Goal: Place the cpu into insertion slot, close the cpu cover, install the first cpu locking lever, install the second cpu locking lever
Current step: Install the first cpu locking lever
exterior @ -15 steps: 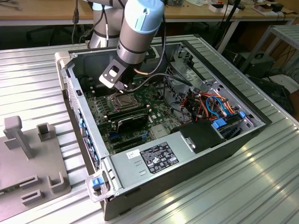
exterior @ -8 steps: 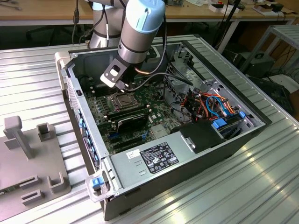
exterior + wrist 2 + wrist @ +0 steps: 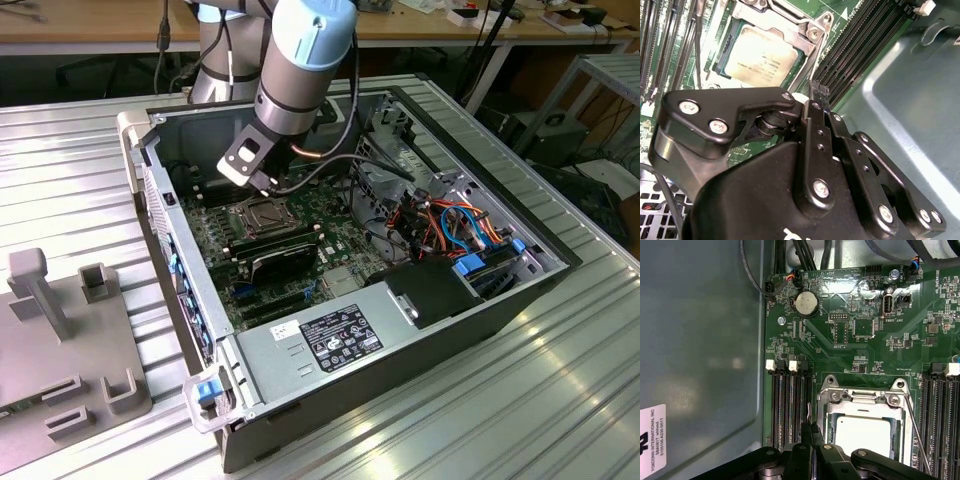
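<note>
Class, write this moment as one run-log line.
silvery metal-frame cpu cover: down | flat silvery-tan square cpu: inside its window | black gripper: shut, between cover and long black memory slots

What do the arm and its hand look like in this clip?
The arm is a silver-grey tube with pale blue joint caps and a black cable alongside. The hand is matte black, with linked bars and silver screws.

cpu (image 3: 862, 437) in insertion slot (image 3: 828, 424), cpu cover (image 3: 860, 396) over it, memory slots (image 3: 789, 410) on both sides
</note>
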Controlling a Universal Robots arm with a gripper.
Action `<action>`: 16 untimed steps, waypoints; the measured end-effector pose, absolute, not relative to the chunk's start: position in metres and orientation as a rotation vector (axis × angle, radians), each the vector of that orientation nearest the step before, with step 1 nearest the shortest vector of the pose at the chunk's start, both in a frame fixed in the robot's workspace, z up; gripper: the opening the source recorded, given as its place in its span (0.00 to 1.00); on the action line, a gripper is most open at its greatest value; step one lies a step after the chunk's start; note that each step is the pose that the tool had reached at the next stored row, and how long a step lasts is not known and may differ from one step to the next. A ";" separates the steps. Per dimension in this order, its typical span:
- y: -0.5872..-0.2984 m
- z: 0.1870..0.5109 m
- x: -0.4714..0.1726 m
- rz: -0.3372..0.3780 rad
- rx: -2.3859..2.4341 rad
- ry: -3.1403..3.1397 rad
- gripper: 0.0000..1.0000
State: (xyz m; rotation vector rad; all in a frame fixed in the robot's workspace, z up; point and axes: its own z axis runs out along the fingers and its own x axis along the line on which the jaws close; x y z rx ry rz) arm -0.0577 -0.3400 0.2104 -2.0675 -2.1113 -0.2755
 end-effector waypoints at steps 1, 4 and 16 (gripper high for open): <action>-0.340 0.210 -0.057 -0.276 -2.068 -2.111 0.11; -0.340 0.210 -0.055 -0.275 -2.068 -2.111 0.11; -0.343 0.210 -0.053 -0.276 -2.069 -2.110 0.11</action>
